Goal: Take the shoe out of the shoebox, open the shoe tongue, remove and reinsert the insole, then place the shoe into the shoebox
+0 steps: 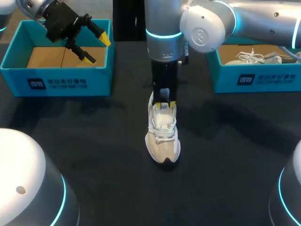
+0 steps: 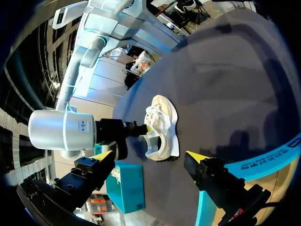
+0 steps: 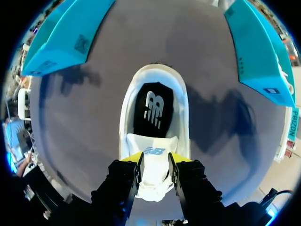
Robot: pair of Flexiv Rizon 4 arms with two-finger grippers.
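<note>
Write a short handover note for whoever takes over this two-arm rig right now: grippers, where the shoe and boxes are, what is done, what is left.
Left gripper: open, holding nothing, over the left shoebox.
Right gripper: shut on the shoe tongue.
Shoe: upright on the table between the boxes, toe toward the robot.
Insole: black, lying inside the shoe.
Right shoebox: holds a second shoe.
Done: shoe out of its box, tongue gripped.
Left: finish the insole step (cannot tell whether it has been out), then box the shoe.
</note>
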